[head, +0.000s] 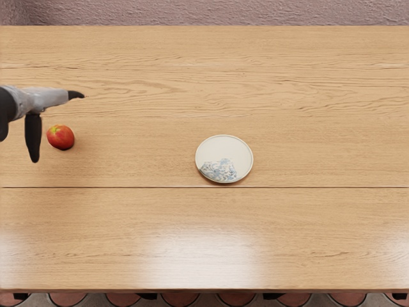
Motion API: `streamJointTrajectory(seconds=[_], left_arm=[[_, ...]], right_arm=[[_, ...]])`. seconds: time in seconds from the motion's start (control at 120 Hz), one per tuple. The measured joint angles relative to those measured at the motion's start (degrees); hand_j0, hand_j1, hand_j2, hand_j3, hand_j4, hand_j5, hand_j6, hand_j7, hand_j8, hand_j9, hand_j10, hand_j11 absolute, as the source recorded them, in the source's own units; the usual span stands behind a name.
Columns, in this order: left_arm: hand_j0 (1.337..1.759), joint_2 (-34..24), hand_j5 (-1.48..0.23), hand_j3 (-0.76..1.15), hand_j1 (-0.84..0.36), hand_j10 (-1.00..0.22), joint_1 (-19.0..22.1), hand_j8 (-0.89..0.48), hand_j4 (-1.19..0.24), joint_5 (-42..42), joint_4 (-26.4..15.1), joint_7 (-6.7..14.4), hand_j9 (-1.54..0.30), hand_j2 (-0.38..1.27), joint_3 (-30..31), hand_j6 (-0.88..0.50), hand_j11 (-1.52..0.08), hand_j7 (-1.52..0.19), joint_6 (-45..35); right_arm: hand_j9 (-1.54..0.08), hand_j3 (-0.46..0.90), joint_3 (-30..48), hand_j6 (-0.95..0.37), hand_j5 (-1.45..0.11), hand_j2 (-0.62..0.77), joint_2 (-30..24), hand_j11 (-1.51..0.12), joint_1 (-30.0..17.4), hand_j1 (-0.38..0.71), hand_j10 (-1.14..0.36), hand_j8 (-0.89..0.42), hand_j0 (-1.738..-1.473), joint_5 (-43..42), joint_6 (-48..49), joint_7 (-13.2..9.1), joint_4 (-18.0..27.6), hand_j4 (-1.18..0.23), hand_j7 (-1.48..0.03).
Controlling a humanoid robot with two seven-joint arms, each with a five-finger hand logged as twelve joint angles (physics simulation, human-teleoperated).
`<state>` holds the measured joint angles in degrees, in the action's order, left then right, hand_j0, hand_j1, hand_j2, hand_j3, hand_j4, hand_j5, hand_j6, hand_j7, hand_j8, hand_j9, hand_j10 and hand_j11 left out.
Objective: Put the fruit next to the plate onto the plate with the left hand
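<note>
Grey, black-tipped left hand (32, 102): coming in from the left edge, it is reaching over the far-left part of the table. Its fingers (33, 137) are standing spread and are clasping nothing, one pointing to the right and another hanging towards the near side. Whether the hanging fingertip is touching the wood cannot be told.
Light wooden table (287, 236): filling almost the whole view, with its grain running left to right. A thin dark seam is crossing it from edge to edge just on the near side of the plate, and a pale glare is lying on the near half.
Pinkish-grey rough wall (204, 11): showing as a narrow strip beyond the far edge of the table.
Reddish-brown strip (179, 299): peeking out below the near edge of the table; too little is showing to tell what it is.
Round white plate (223, 144): lying flat close to the middle of the table and carrying a blue-grey patterned patch (218, 170) on its near part.
Round red apple with a yellow-green blush (61, 137): sitting on the bare wood at the left, well apart from the plate and a touch farther back than it. It is lying just right of the hanging finger, with a sliver of table showing between them, and on the near side of the finger pointing right, so the hand is bracketing it without touching it.
</note>
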<state>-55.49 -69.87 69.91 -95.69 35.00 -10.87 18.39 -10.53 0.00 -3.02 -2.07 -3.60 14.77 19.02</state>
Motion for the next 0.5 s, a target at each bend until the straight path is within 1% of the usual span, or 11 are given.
streamJointTrajectory(seconds=[0.083,0.183,0.308,0.375,0.5], left_arm=[[1.658,2.17,-0.07,0.0,0.29,-0.06,0.0,-0.06,-0.06,1.44,0.53,0.0,-0.07,0.01,1.83,-0.06,-0.07,-0.07,-1.91],[1.658,2.31,-0.09,0.0,0.27,-0.07,0.12,-0.08,-0.08,2.34,1.04,0.0,-0.09,0.02,3.15,-0.08,-0.09,-0.09,-3.29],[1.658,2.51,-0.1,0.0,0.26,-0.08,1.71,-0.09,-0.08,3.95,1.52,0.0,-0.1,0.02,3.78,-0.09,-0.1,-0.1,-4.46],[1.658,4.36,-0.1,0.0,0.26,-0.09,2.26,-0.09,-0.09,4.37,2.57,0.0,-0.1,0.02,4.14,-0.09,-0.1,-0.1,-5.02],[1.658,4.97,-0.11,0.0,0.26,-0.09,2.29,-0.09,-0.09,4.81,4.41,0.0,-0.1,0.02,4.48,-0.09,-0.1,-0.11,-5.52]], right_arm=[[-0.02,0.0,-0.01,-0.02,-0.02,0.0,0.0,-0.02,-0.04,-0.33,-0.02,-0.02,-1.658,0.02,0.0,0.0,0.01,-0.02,-0.02],[-0.02,0.0,-0.01,-0.02,-0.02,0.0,0.0,-0.02,-0.06,-0.33,-0.02,-0.02,-1.658,0.01,0.0,0.0,0.0,-0.02,-0.02],[-0.02,0.0,-0.01,-0.02,-0.02,0.0,0.0,-0.02,-0.06,-0.33,-0.02,-0.02,-1.658,0.02,0.0,0.0,0.0,-0.02,-0.02],[-0.02,0.0,-0.01,-0.02,-0.02,0.0,0.0,-0.02,-0.05,-0.33,-0.02,-0.02,-1.658,0.02,0.0,0.0,0.0,-0.02,-0.02],[-0.02,0.0,-0.01,-0.02,-0.02,0.0,0.0,-0.02,-0.06,-0.33,-0.02,-0.02,-1.658,0.02,0.0,0.0,-0.02,-0.02,-0.02]])
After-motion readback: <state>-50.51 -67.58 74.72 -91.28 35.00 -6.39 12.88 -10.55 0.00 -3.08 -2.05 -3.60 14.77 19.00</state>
